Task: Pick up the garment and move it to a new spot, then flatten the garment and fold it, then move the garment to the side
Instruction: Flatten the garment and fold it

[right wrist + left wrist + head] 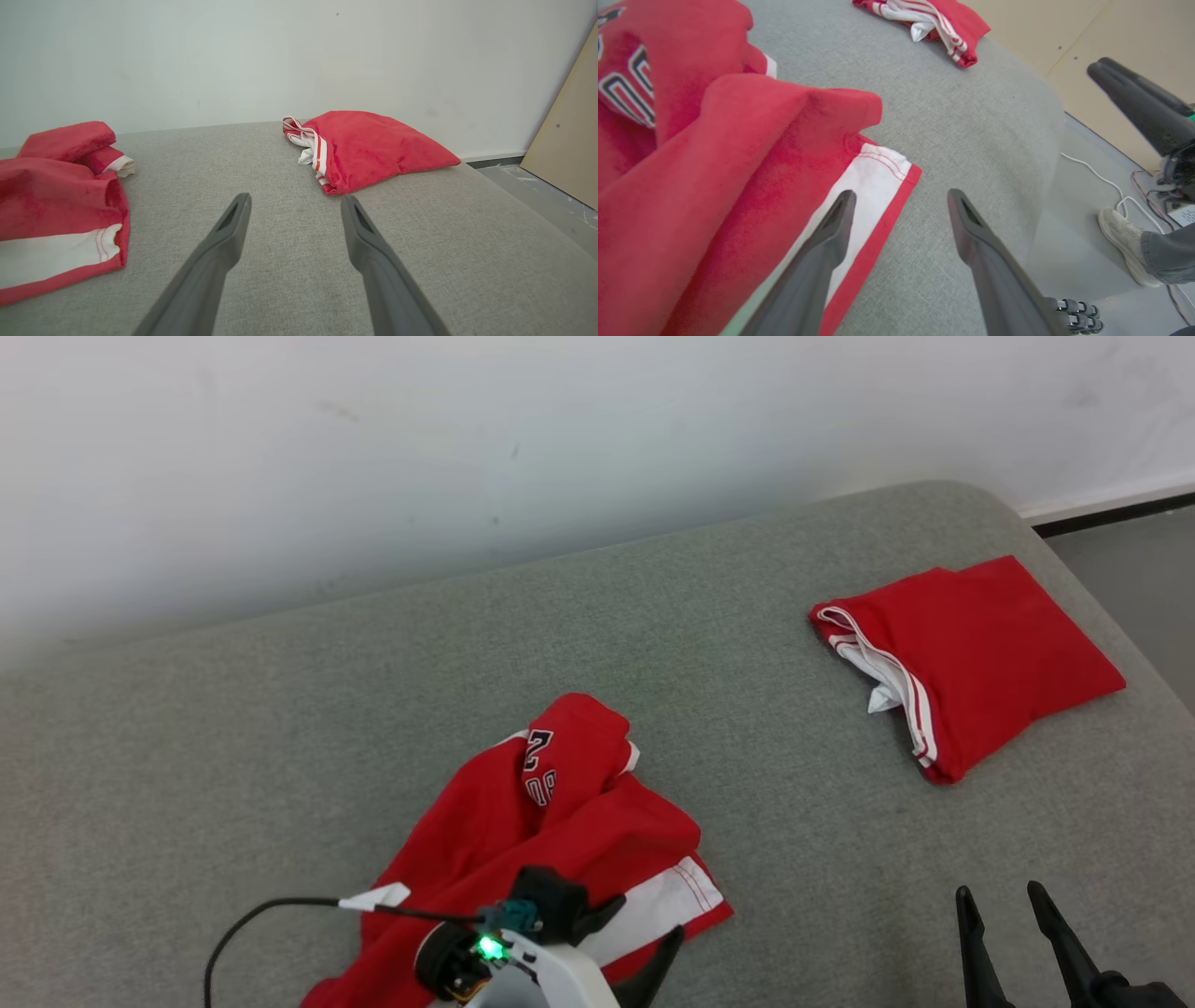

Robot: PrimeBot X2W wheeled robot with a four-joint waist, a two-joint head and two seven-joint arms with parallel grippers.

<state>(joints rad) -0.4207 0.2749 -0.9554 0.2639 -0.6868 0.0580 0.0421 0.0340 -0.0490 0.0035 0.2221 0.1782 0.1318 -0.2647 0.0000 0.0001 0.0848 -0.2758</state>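
Note:
The garment (pixel 523 831), bright red with a black-and-white graphic and white bands, lies crumpled on the grey cushioned surface (pixel 280 709) at the near left. My left gripper (pixel 651 915) is open at its right edge. In the left wrist view this gripper (pixel 901 191) has one finger over the garment's (pixel 714 154) white band and the other over bare grey fabric; nothing is gripped. My right gripper (pixel 998 889) stands open and empty at the lower right. In the right wrist view it (pixel 295 196) points across the surface, with the garment (pixel 56 196) to the left.
A second red garment (pixel 990 653), folded, with white striped edges, lies at the far right near the surface's rounded corner. A white wall runs behind. In the left wrist view a person's shoe (pixel 1125 242) and cables (pixel 1101 179) are on the floor beyond the surface's edge.

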